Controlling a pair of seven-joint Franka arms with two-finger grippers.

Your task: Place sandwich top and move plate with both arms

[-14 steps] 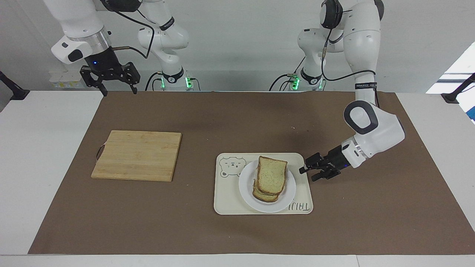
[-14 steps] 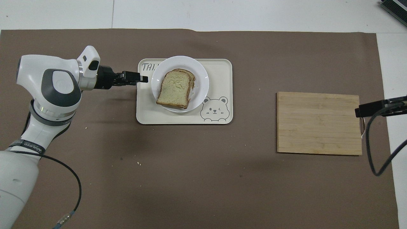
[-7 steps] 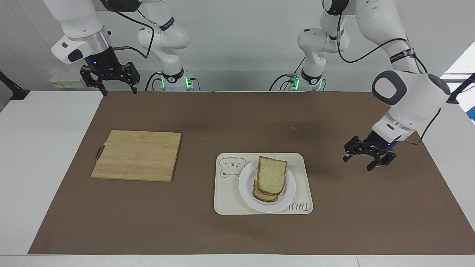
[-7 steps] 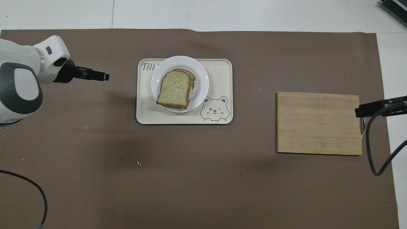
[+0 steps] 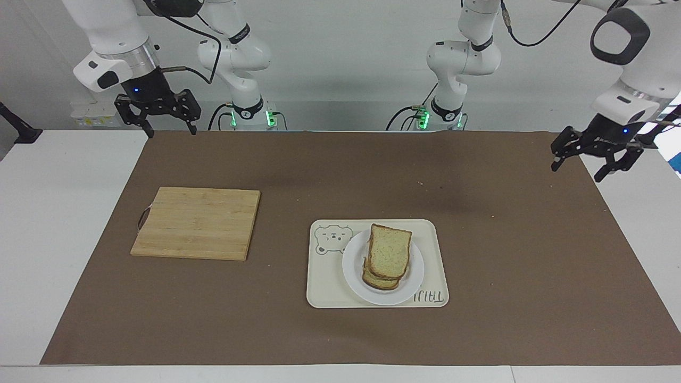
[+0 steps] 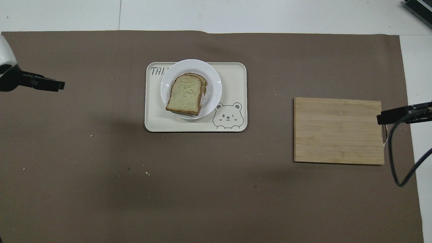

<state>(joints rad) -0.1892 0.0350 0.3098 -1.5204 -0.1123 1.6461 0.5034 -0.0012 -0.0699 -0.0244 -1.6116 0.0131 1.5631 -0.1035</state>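
The sandwich top (image 5: 391, 250) is seen lying on a lower slice (image 5: 379, 279), and this stack is resting on the plate (image 5: 353, 268), a little below the centre of the facing view. The plate is set on a cream tray (image 5: 436, 266) with a bear drawing, probably carried there with its load. In the middle left of that view a wooden board (image 5: 197, 222) is placed, well apart from the tray, on the brown mat (image 5: 340, 330) that covers the tabletop. The left gripper (image 5: 594, 157) is held up at the upper right of the facing view, over the mat's edge, with its fingers spread and nothing between them. The right gripper (image 5: 169, 127) is waiting at the upper left, over the mat's corner, also released and empty. Because both are kept high and far from the plate, the placing of the top is judged to be done, and the moving of the plate as well. The height of the grippers and their open fingers are shown only by the facing view. In the overhead view only dark tips are seen, the left gripper (image 6: 50, 84) at the left edge and the right gripper (image 6: 388, 116) at the right edge, but there it is shown better that the plate (image 6: 214, 79) hangs over the tray's upper rim and that the top covers the lower slice almost fully.
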